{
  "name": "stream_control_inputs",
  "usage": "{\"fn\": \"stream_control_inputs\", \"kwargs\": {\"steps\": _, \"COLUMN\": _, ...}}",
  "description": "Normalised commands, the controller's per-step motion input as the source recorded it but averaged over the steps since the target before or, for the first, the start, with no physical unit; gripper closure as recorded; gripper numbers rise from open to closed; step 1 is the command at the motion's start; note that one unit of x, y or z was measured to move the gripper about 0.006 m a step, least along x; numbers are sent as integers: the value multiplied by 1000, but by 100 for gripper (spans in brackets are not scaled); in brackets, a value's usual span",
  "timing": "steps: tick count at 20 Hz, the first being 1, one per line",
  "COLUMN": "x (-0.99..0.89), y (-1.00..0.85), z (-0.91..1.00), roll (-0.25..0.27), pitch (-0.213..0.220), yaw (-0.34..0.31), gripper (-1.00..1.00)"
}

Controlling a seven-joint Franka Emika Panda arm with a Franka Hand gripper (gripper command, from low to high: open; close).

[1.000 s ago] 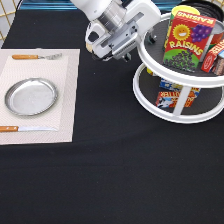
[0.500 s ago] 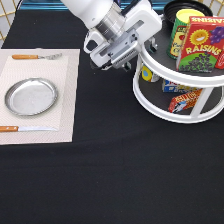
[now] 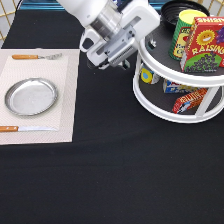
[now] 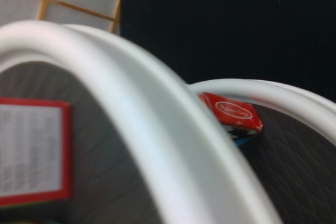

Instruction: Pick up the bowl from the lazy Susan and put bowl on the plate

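Observation:
The black bowl (image 3: 181, 9) sits on the top tier of the white lazy Susan (image 3: 165, 112), at the back, behind a yellow-green can (image 3: 186, 30) and a red raisins box (image 3: 205, 45). The silver plate (image 3: 31, 96) lies empty on a pale placemat at the exterior view's left. My gripper (image 3: 142, 40) is against the left rim of the lazy Susan's top tier, to the left of the bowl and apart from it. The wrist view shows the white rim (image 4: 150, 125) from close by and a red packet (image 4: 232, 112) on the lower tier.
A fork (image 3: 36, 56) lies above the plate and a knife (image 3: 25, 129) below it on the placemat (image 3: 67, 100). Several food packets (image 3: 186, 102) sit on the lower tier. The tablecloth is black.
My hand has moved slightly toward the exterior view's bottom along the turntable's rim. The top tier has turned: the raisins box swung right.

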Motion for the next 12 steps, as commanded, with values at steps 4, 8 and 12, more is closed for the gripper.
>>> {"fn": "stream_control_inputs", "kwargs": {"steps": 4, "x": -992, "y": 370, "z": 254, "roll": -131, "pitch": -112, "yaw": 0, "gripper": -100}}
{"fn": "stream_control_inputs", "kwargs": {"steps": 8, "x": -1000, "y": 370, "z": 31, "roll": -106, "pitch": -84, "yaw": 0, "gripper": -100}}
{"fn": "stream_control_inputs", "kwargs": {"steps": 12, "x": -896, "y": 160, "z": -186, "roll": -59, "pitch": -73, "yaw": 0, "gripper": -100}}
